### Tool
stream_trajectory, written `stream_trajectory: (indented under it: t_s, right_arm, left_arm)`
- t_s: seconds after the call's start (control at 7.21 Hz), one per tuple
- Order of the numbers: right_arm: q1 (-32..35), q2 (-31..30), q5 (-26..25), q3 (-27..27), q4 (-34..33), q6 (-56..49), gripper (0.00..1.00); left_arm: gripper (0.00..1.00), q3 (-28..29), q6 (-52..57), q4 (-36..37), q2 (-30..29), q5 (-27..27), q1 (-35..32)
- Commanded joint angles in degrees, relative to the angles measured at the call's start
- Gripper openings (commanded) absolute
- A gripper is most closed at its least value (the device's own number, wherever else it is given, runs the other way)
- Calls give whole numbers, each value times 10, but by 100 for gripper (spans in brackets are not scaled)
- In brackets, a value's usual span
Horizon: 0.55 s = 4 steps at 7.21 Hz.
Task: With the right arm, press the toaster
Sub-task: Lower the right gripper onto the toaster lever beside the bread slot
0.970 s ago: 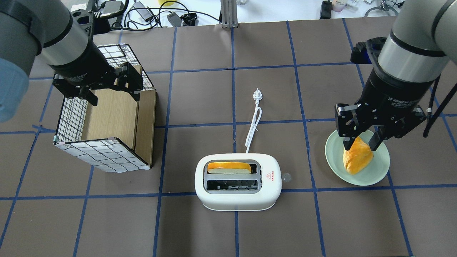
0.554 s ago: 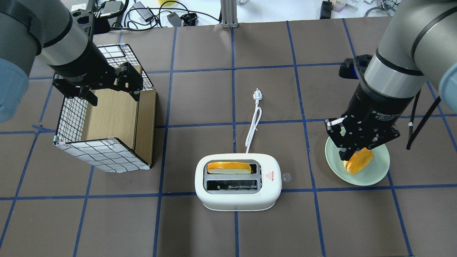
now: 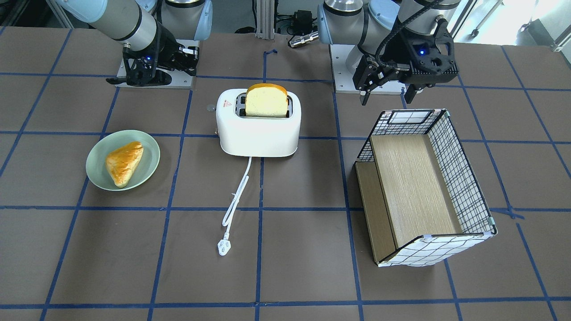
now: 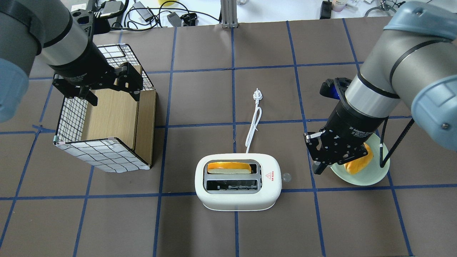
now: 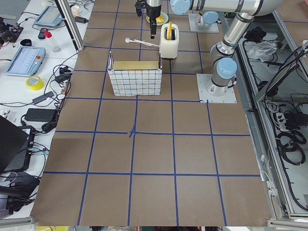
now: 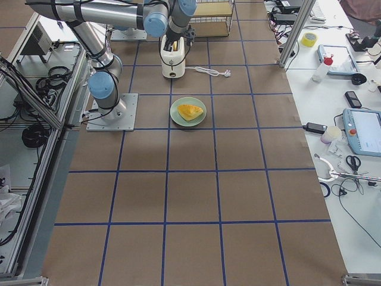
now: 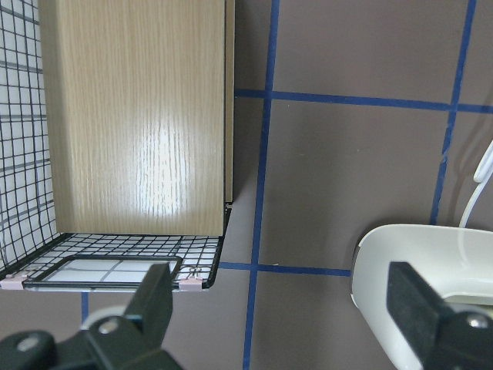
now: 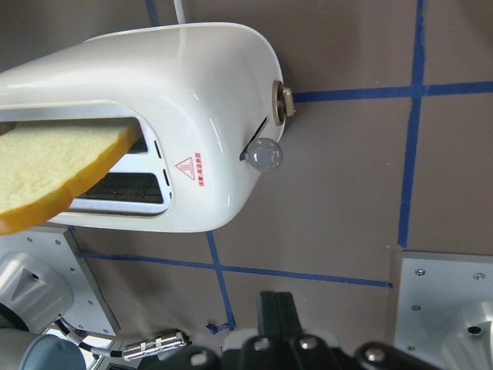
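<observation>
The white toaster (image 4: 237, 182) stands at the table's front middle with a bread slice (image 4: 228, 167) in its far slot. Its lever knob (image 4: 286, 176) sticks out of its right end and also shows in the right wrist view (image 8: 266, 154). My right gripper (image 4: 317, 167) is shut and empty. It hangs right of the knob and apart from it, over bare table short of the green plate (image 4: 360, 180). My left gripper (image 4: 107, 89) is open and empty above the wire basket (image 4: 103, 157). The toaster also shows in the front view (image 3: 258, 125).
A golden pastry (image 4: 358, 162) lies on the plate, partly hidden by my right wrist. The toaster's white cord and plug (image 4: 256, 94) run away from it toward the far side. The tipped basket with a wooden floor stands at the left. Cables and tools lie beyond the far edge.
My right gripper has shut and moved left and nearer, from above the pastry toward the toaster's right end. The left arm, toaster and bread have not moved.
</observation>
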Motion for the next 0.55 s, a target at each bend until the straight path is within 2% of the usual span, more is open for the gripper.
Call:
stream_trajectory:
  t_s: [0.0,0.28,0.42]
  right_arm:
    - [-3,6,33,38,-50,-7,0]
    - [-4,7,32,83,-169,35,0]
    - [-3,7,32,89,-183,51,0]
  left_arm:
    - [100,0,0,0,0,0,0]
    - [100,0,0,0,0,0,0]
    - [100,0,0,0,0,0,0]
